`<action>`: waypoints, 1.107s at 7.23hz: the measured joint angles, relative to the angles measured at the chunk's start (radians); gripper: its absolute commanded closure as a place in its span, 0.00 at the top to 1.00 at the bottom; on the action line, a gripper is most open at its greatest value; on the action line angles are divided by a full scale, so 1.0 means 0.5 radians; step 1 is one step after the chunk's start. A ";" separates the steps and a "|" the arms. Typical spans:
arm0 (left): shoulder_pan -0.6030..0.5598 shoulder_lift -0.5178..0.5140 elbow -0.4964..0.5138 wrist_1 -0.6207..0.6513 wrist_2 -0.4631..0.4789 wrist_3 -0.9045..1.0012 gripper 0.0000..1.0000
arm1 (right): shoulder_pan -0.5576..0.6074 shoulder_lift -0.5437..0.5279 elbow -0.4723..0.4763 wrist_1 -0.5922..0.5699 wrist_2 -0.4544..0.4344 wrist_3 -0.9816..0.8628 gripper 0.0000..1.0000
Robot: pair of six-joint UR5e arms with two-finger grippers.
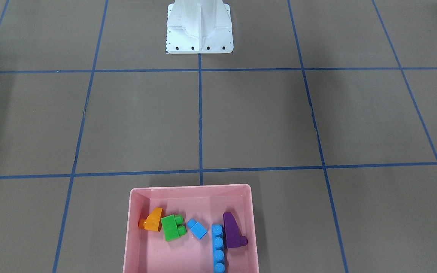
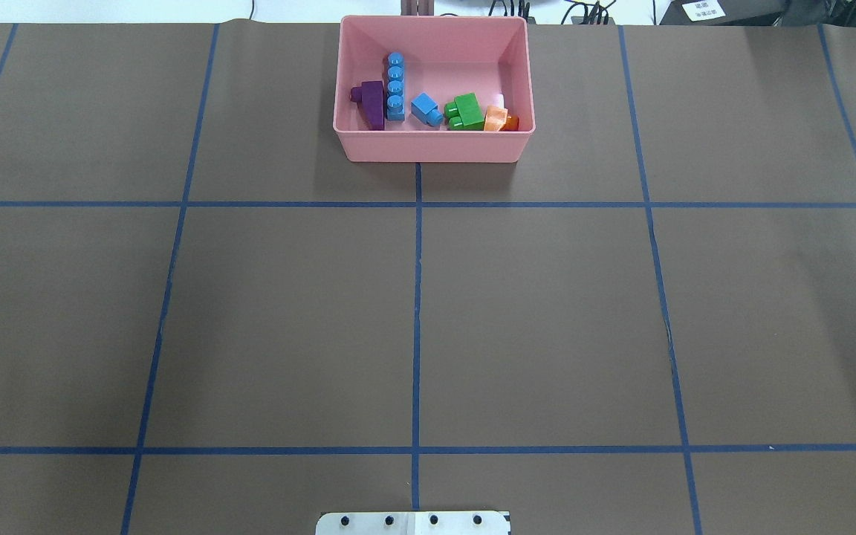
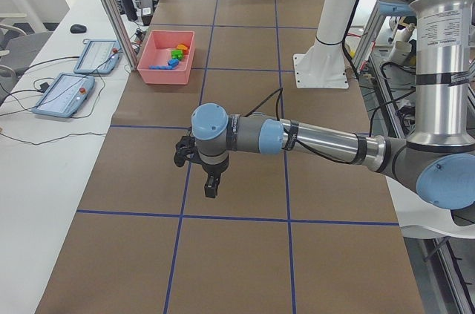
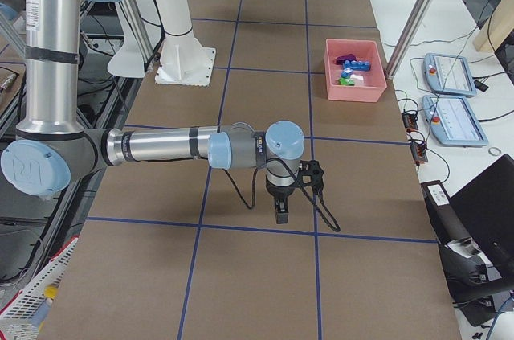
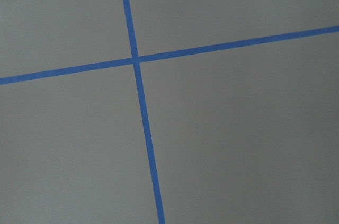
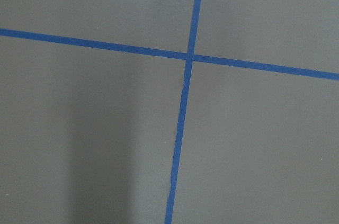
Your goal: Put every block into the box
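The pink box [image 1: 130, 227] stands at the table's far edge from the robot, also in the overhead view [image 2: 435, 145]. All five blocks lie inside it: orange sloped [image 1: 154, 220], green two-stud [image 1: 171, 227], small blue [image 1: 197, 229], long blue [image 1: 218, 246], purple sloped [image 1: 233, 231]. My left gripper [image 3: 211, 188] shows only in the exterior left view, hanging above bare table far from the box [image 3: 165, 73]. My right gripper [image 4: 280, 213] shows only in the exterior right view, likewise over bare table. I cannot tell whether either is open or shut.
The white robot base [image 1: 199, 30] sits opposite the box across the table. Blue tape lines [image 2: 417, 297] grid the brown table. Teach pendants [image 3: 63, 95] lie on the white bench beyond the box. Both wrist views show only table and tape.
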 measured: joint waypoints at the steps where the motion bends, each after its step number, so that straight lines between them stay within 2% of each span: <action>1: 0.003 0.000 0.009 0.000 0.001 0.002 1.00 | 0.000 0.000 -0.001 0.000 0.001 0.001 1.00; 8: 0.008 -0.018 0.046 -0.009 -0.010 0.004 1.00 | 0.000 -0.016 -0.027 0.007 0.032 0.004 1.00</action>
